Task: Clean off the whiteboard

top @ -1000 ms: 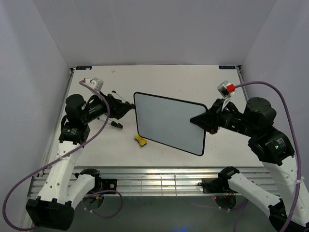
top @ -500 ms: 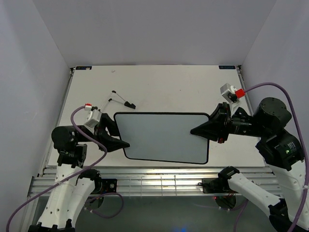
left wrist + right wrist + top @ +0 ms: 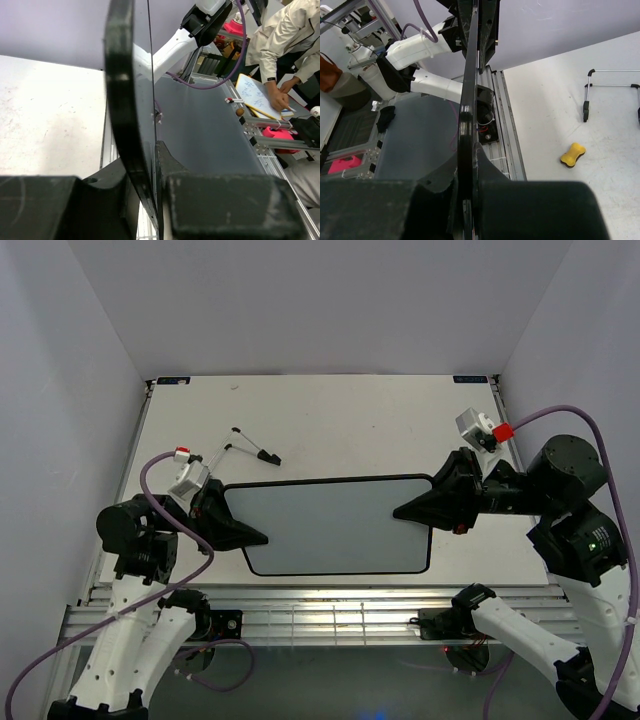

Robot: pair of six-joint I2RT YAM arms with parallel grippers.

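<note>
Tabletop (image 3: 350, 420) is pale and matte, boxed in by plain lavender-white walls (image 3: 320, 300) on three sides, with a ribbed metal rail (image 3: 330, 605) along the near edge where your arms are bolted. A thin wire stand (image 3: 252, 450) lies on the left half of the table, and the right wrist view shows a small yellow eraser (image 3: 572, 154) resting on the surface near that stand. The whiteboard (image 3: 335, 525) hangs over the near part of the table, plain with no writing, long side running left to right. Your left gripper (image 3: 260, 537) is clamped on its left edge and your right gripper (image 3: 400, 511) on its right edge; both wrist views show the black rim pinched between the fingers. A second ago the board sat farther back and skewed, with the eraser showing at its near corner; since then it has squared up, come toward you and flattened in view, hiding the eraser from above.
</note>
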